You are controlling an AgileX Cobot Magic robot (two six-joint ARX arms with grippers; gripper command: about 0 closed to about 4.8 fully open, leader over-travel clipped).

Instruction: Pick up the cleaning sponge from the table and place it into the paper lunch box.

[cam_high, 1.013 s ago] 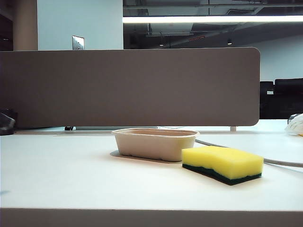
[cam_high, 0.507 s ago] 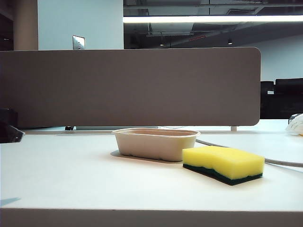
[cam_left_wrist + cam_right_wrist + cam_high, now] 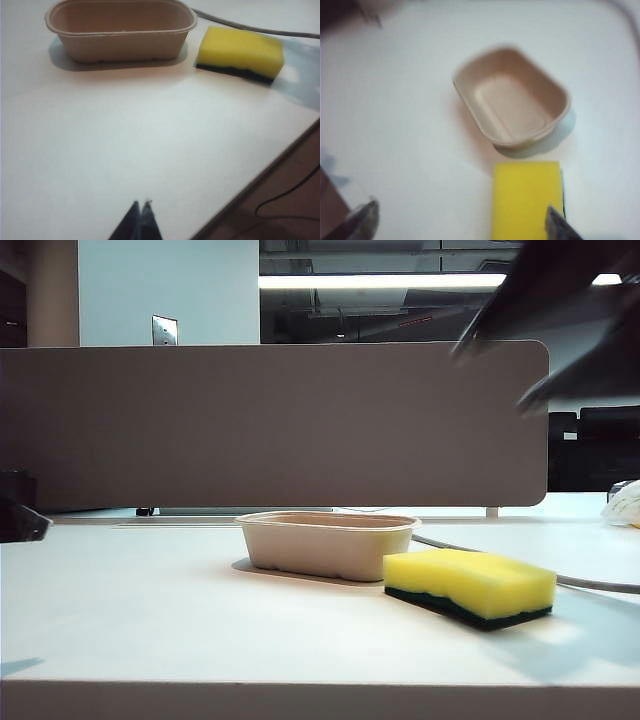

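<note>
The cleaning sponge (image 3: 470,587) lies on the bench (image 3: 200,620), just beside the paper lunch box (image 3: 328,544). The right end effector (image 3: 460,220) hangs spread wide above the sponge. The left end effector (image 3: 140,206), pressed together, stays well apart from it.

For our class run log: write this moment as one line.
right gripper: open, above cleaning sponge | left gripper: shut, away | sponge on table | paper lunch box: empty

A bright ceiling strip light (image 3: 380,281) glares over the dim background, the right gripper (image 3: 545,350) is a dark motion-blurred shape, and the right wrist view is soft.
</note>
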